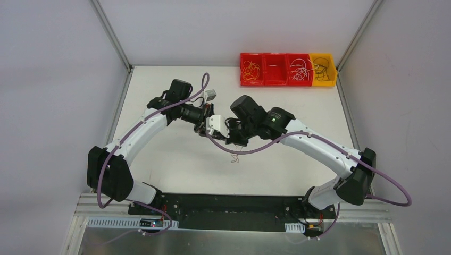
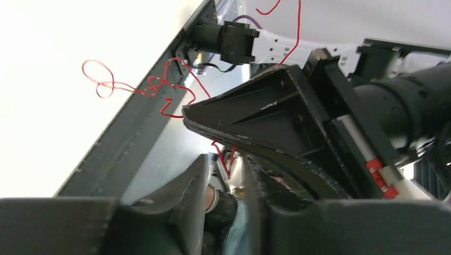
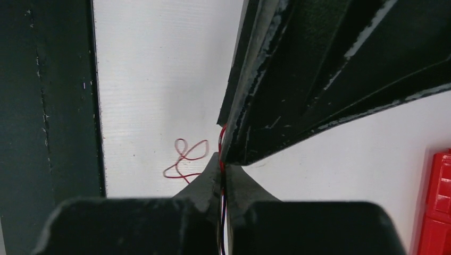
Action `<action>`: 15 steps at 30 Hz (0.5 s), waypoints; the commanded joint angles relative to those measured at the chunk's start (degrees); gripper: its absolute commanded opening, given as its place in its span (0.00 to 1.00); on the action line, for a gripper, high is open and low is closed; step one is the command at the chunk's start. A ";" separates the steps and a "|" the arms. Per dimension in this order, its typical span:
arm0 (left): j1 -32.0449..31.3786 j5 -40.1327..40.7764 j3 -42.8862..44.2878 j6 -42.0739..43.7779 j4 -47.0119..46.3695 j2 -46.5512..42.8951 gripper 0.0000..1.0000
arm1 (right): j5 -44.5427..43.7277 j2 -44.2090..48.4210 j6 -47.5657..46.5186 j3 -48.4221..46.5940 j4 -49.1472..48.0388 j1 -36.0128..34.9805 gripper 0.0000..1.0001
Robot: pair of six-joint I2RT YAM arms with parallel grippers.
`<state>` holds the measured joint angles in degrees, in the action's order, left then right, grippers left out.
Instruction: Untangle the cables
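The cables are thin wires. A loose strand of them (image 1: 235,155) hangs below the two grippers, which meet at mid-table. My right gripper (image 1: 230,139) is shut on a red and a dark wire, which run up between its fingers in the right wrist view (image 3: 223,159). A red wire loop (image 3: 186,154) hangs in the air below it. My left gripper (image 1: 213,130) stands slightly open (image 2: 227,159), and a red wire dips in a V into its gap. In the left wrist view the red wire (image 2: 106,82) curls off to the left, past the right gripper's fingers (image 2: 266,106).
A red bin (image 1: 274,57) with three compartments and a yellow bin (image 1: 332,74) stand at the back right, holding sorted wires. The red bin's edge shows in the right wrist view (image 3: 439,202). Thick purple hoses run along both arms.
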<state>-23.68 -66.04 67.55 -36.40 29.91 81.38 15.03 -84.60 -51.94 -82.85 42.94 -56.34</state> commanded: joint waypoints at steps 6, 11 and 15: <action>10.39 3.32 5.93 3.68 0.41 -1.24 0.99 | 4.46 1.66 5.61 -4.06 -2.33 9.66 0.00; 20.90 11.36 6.25 6.60 0.41 -2.95 0.99 | 1.95 -2.64 8.39 -8.64 -9.26 20.51 0.00; 22.05 15.93 4.47 9.14 0.41 -4.87 0.99 | -4.82 -11.09 15.40 -15.17 -19.43 28.86 0.00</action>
<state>-1.34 -55.44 72.27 -31.68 30.26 80.66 16.29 -88.53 -43.92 -91.29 35.53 -33.58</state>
